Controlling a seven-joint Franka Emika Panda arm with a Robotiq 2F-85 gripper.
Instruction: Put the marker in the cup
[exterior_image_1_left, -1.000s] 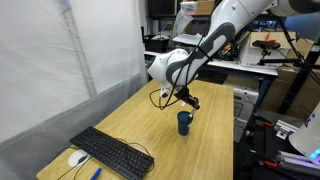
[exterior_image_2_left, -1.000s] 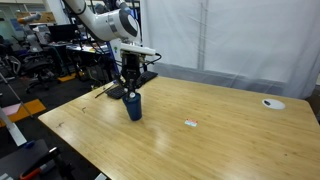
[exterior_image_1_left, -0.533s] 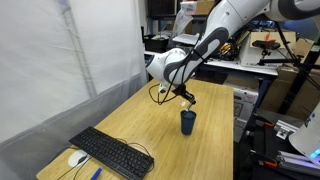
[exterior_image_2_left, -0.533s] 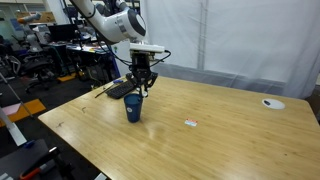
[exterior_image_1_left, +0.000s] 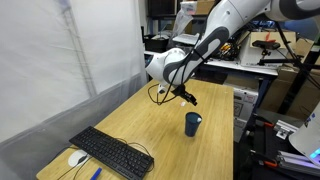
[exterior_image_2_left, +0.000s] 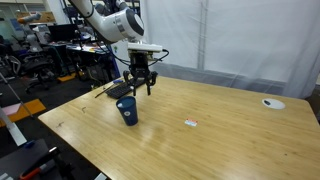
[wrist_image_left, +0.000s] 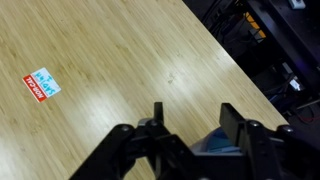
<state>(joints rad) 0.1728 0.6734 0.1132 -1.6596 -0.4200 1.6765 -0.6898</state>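
The small dark blue cup (exterior_image_1_left: 193, 124) stands upright on the wooden table, and in an exterior view the cup (exterior_image_2_left: 127, 110) is around the middle of the table. My gripper (exterior_image_1_left: 187, 97) hangs a little above it and slightly to one side, also visible as the gripper (exterior_image_2_left: 141, 85). In the wrist view the gripper (wrist_image_left: 197, 120) is open, with bare table showing between the two black fingers (wrist_image_left: 235, 122). Part of the cup (wrist_image_left: 215, 146) peeks out behind the gripper body. The marker is visible by the keyboard in an exterior view.
A black keyboard (exterior_image_1_left: 112, 153) and a white cable-hole cover lie at the near end of the table. A tiny white item (exterior_image_2_left: 190, 123) and a white disc (exterior_image_2_left: 272, 103) rest on the wood. A red and blue sticker (wrist_image_left: 40, 85) marks the tabletop.
The gripper has moved sideways from right over the cup's mouth and its jaws have gone from shut to open. The cup sits slightly shifted from where it was.
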